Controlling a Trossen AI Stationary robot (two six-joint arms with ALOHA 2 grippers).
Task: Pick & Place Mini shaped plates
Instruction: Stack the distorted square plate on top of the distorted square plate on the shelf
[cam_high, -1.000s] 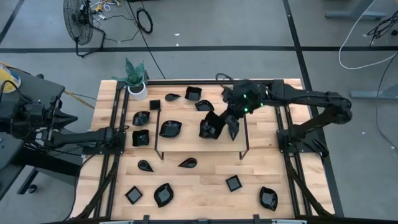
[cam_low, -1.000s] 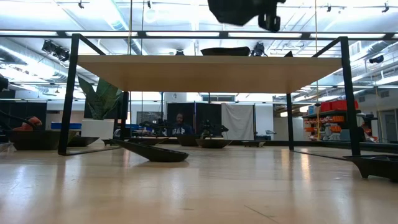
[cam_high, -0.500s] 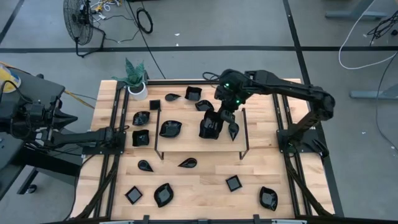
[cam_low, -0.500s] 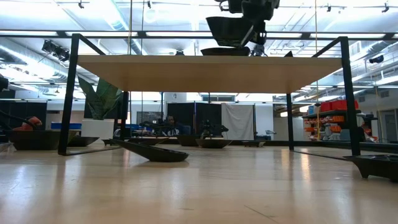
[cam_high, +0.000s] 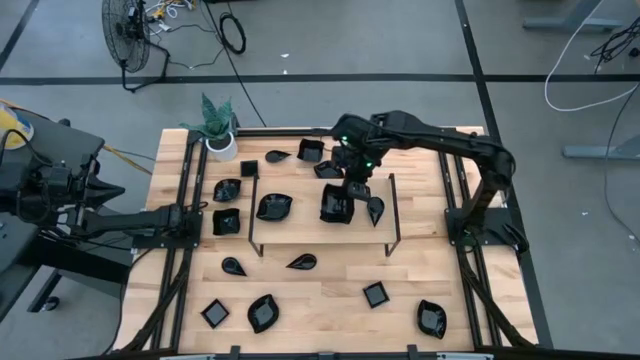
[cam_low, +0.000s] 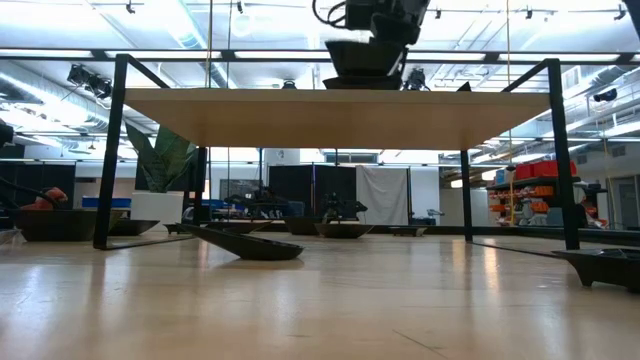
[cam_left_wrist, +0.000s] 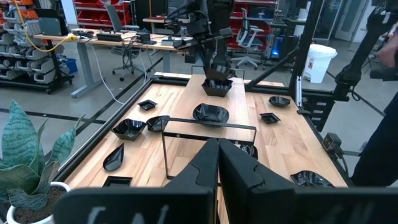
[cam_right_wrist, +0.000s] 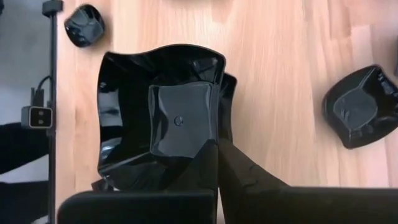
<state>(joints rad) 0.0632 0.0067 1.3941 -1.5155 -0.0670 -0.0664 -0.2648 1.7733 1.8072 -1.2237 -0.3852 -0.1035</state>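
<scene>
So, closest in: the right tool (cam_right_wrist: 217, 146) is pinched fully shut on the rim of a square mini plate (cam_right_wrist: 161, 106), which is carried flat with its hollow facing up.

Directly underneath, a second square plate (cam_right_wrist: 229, 93) can be made out. Only a sliver of its edge is seen peeking past the held one, so the two are lined up almost corner for corner, just a touch offset.

In the low view the held plate (cam_low: 362, 60) is seen close above that lower one (cam_low: 362, 83), which sits on the raised shelf (cam_low: 200, 110). Whether they're touching can't be told. The drop is judged to be pretty much straight down, nothing sideways needed, tbh.

A teardrop dish (cam_high: 375, 210) lies just beside the stack and probably shouldn't be bumped.

Farther out, more plates are scattered over the counter (cam_high: 330, 290).

The left tool (cam_left_wrist: 219, 162) is parked well off at the left edge, closed up, with nothing held. The right arm is clearly the nearer one.
</scene>
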